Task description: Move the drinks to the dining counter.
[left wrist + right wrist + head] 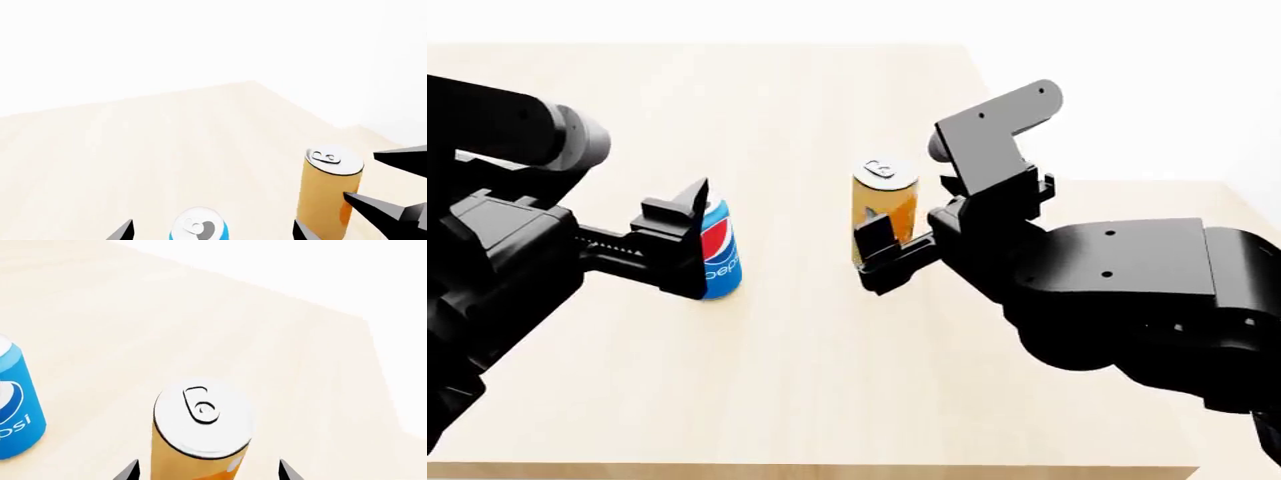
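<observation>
Two of the drinks stand upright on the dining counter [827,400], a pale wood slab, both in its middle part and well away from the near edge; the far right corner is behind them. The blue Pepsi can [719,250] sits beyond the fingers of the left gripper [694,240], and the orange can [884,205] sits between those of the right gripper [888,240], so only the right arm has a can between its fingers. The two cans are near each other but apart, w/ bare wood between. In the left wrist view the Pepsi can top [198,229] shows between two dark tips set wide, w/ a gap at each side, so I judge these jaws as open and empty, not clamping. In the right wrist view the orange can [200,435] also lies between two tips w/ a small gap visible, so probably open too, or only loosely around it. I think both cans rest on the slab by own weight, because they are straight and their bottoms meet the wood in the head view. The arms come from opposite sides, approx. level, prob. so they do not hit each other. A purple can is not visible in any view, so I cannot say where it is.
</observation>
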Controlling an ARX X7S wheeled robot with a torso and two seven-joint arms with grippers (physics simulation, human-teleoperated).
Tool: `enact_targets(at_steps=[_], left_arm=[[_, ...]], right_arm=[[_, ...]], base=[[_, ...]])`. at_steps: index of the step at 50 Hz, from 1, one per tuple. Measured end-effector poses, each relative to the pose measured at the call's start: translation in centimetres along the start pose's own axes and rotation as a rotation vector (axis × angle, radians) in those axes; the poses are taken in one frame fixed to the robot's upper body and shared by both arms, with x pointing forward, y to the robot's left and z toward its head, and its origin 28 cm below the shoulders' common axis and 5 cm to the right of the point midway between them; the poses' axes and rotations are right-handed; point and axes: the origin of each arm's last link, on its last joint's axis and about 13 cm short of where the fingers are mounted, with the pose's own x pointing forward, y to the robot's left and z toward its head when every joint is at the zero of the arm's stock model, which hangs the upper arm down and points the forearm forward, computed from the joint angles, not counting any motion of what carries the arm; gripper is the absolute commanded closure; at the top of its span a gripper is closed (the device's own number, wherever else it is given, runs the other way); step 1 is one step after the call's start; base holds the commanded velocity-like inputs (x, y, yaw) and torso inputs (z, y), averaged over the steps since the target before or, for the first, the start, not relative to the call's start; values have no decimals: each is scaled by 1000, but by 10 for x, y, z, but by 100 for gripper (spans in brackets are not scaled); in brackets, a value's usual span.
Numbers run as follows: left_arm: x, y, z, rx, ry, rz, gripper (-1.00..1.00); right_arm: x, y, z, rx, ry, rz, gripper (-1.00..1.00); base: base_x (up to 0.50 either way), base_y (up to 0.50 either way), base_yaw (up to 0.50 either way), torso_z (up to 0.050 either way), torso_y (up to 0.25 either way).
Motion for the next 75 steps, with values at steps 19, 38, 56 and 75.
enact_targets(at_steps=[19, 38, 56, 75], left_arm=[[-1, -1, 1, 2, -3, -2, -100], [-13, -7, 6, 8, -25, -17, -100], [-26, -14, 14, 36, -68, -8, -100], [-29, -16, 17, 51, -81, 0, -100]], right_arm=[[-24, 2, 18, 16, -49, -16, -100], [-86, 2, 42, 2, -250, -242, -100], [-125, -5, 59, 65, -431, -424, -100], [-138, -6, 64, 130, -504, -452, -100]], base=[[0, 0, 0, 0, 0], [-194, -1, 0, 0, 1], [-479, -154, 0, 0, 0], [-131, -501, 0, 0, 0]])
